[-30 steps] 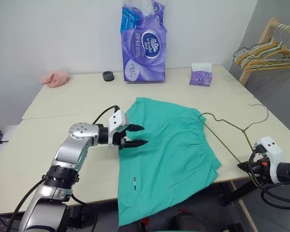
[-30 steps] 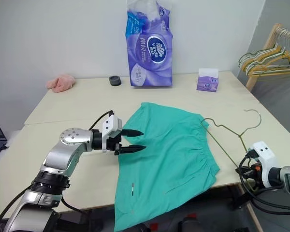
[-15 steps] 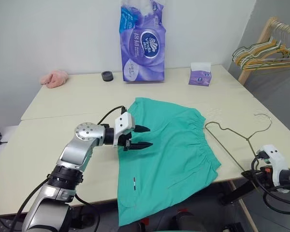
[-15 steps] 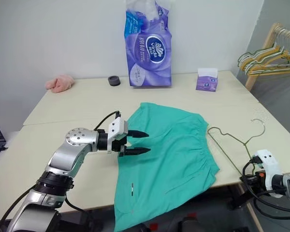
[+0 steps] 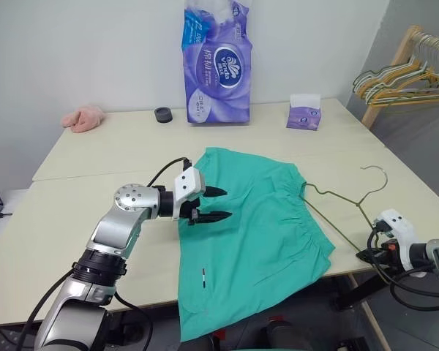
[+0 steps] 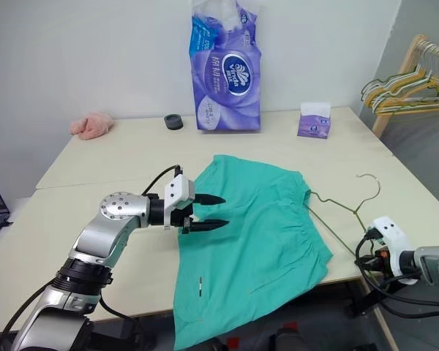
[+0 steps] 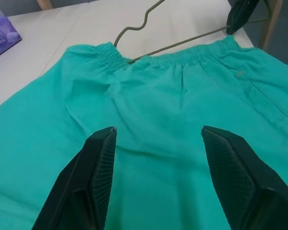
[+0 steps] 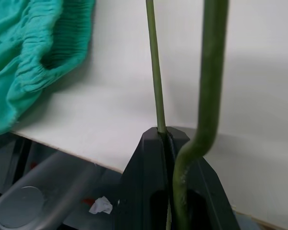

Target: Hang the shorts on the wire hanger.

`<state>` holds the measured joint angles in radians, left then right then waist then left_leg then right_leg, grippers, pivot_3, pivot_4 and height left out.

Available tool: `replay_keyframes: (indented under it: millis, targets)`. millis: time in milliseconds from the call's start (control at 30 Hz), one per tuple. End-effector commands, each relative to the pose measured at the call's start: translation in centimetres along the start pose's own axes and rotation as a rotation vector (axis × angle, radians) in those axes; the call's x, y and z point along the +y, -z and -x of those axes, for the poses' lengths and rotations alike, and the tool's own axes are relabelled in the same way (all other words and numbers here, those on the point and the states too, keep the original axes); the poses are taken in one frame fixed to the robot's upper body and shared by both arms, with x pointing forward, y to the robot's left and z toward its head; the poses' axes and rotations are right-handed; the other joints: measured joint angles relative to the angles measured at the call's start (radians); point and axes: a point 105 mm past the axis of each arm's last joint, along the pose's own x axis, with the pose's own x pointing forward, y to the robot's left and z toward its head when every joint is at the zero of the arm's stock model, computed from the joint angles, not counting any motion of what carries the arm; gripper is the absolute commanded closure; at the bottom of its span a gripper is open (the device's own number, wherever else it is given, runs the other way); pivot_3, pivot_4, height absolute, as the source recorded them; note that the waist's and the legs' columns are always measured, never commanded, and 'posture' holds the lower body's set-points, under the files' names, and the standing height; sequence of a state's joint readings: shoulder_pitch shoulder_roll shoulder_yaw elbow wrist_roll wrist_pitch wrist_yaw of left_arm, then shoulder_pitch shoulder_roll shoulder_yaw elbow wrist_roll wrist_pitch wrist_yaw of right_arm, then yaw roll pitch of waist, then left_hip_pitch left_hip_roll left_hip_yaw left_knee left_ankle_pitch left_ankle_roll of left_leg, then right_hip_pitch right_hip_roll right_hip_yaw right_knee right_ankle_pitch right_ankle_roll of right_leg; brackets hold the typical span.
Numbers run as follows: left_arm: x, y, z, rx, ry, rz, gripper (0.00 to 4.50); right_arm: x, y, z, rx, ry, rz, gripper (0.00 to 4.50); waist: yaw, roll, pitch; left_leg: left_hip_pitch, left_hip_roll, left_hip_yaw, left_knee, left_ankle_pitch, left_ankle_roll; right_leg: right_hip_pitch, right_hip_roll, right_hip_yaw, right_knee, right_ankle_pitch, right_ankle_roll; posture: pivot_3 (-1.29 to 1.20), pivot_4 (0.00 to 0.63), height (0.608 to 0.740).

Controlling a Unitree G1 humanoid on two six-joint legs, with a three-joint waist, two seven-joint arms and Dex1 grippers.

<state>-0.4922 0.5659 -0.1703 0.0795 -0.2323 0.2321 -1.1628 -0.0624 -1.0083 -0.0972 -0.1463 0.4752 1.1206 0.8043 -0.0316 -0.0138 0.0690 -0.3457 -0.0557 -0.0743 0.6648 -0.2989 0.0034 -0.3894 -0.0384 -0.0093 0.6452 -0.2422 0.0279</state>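
The teal-green shorts (image 5: 256, 227) lie flat on the table (image 5: 95, 153), with only the front leg hanging over its front edge. My left gripper (image 5: 227, 204) hovers open well above the shorts' left part and points right; in the left wrist view its fingers (image 7: 101, 163) stand wide over the fabric. The wire hanger (image 5: 335, 194) is held above the table to the right of the shorts. Its far end touches the gathered waistband (image 7: 110, 50). My right gripper (image 5: 366, 254) is shut on the hanger's wire (image 8: 212, 72) at the table's right front edge.
A tall purple tissue pack (image 5: 216, 66), a small tissue box (image 5: 304, 113), a black roll (image 5: 163, 115) and a pink cloth (image 5: 84, 118) stand along the table's back. A wooden rack with several hangers (image 5: 406, 73) is at the far right.
The right gripper has shifted slightly with the hanger, and the hanger's hook has swung left toward the shorts. The left gripper has stayed open over the shorts, nearly still.
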Motion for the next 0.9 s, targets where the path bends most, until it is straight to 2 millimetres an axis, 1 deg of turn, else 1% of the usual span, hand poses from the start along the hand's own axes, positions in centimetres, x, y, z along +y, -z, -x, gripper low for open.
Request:
replay_keyframes:
  millis: [33,200,300,400,500,567,700,800,900]
  targets:
    - [1.0,-1.4,0.6,-0.016,-0.043,-0.060,1.52,-0.4,-1.0,0.5,-0.022,0.005,0.049,4.50,0.001,0.000,0.000,0.000,0.000,0.000,0.000,0.000,0.000,0.000,0.000,0.000,0.000,0.000,0.000,-0.09,0.035,0.740]
    - [1.5,-1.5,0.7,-0.022,-0.073,-0.065,1.52,0.5,-2.4,-0.5,-0.050,-0.064,0.085,4.50,-0.002,0.000,0.000,0.000,0.000,0.000,0.000,0.000,0.000,0.000,0.000,0.000,0.000,0.000,0.000,-0.09,0.032,0.740]
    - [1.9,-1.8,0.7,-0.032,-0.093,-0.068,1.52,0.3,-3.6,-1.3,-0.079,-0.065,0.090,4.50,-0.001,0.000,0.000,0.000,0.000,0.000,0.000,0.000,0.000,0.000,0.000,0.000,0.000,0.000,0.000,-0.09,0.031,0.740]
    - [2.5,-2.2,0.9,-0.050,-0.126,-0.071,1.52,-0.1,-4.4,-2.3,-0.085,-0.064,0.091,4.50,0.001,0.000,0.000,0.000,0.000,0.000,0.000,0.000,0.000,0.000,0.000,0.000,0.000,0.000,0.000,-0.08,0.029,0.740]
    - [3.4,-2.5,1.2,-0.066,-0.174,-0.077,1.52,-0.3,-4.7,-3.1,-0.078,-0.074,0.085,4.50,0.002,0.000,0.000,0.000,0.000,0.000,0.000,0.000,0.000,0.000,0.000,0.000,0.000,0.003,-0.005,-0.08,0.029,0.740]
    - [3.6,-2.5,1.3,-0.069,-0.190,-0.080,1.52,-0.1,-4.7,-3.4,-0.068,-0.088,0.086,4.50,0.002,0.000,0.000,0.000,0.000,0.000,0.000,0.000,0.000,0.000,0.000,0.000,0.000,0.003,-0.005,-0.06,0.026,0.740]
    - [3.7,-2.5,1.6,-0.078,-0.208,-0.074,1.52,0.8,-6.1,-4.3,-0.101,-0.125,0.088,4.50,-0.002,-0.002,-0.001,0.000,0.000,0.000,0.000,0.000,0.000,0.000,0.000,0.000,0.000,0.003,-0.005,-0.05,0.021,0.740]
    - [4.1,-2.5,1.7,-0.089,-0.241,-0.072,1.52,1.5,-7.6,-4.6,-0.141,-0.150,0.076,4.50,-0.001,-0.001,-0.001,0.001,0.000,0.000,0.000,0.000,0.000,0.000,0.000,0.000,0.001,0.003,-0.005,-0.04,0.018,0.740]
    - [4.5,-2.7,1.8,-0.106,-0.267,-0.059,1.52,2.0,-8.5,-4.9,-0.161,-0.165,0.073,4.50,0.003,-0.001,-0.001,0.000,0.000,0.000,0.000,0.000,0.000,-0.001,0.000,0.000,0.001,0.004,-0.005,-0.04,0.018,0.740]
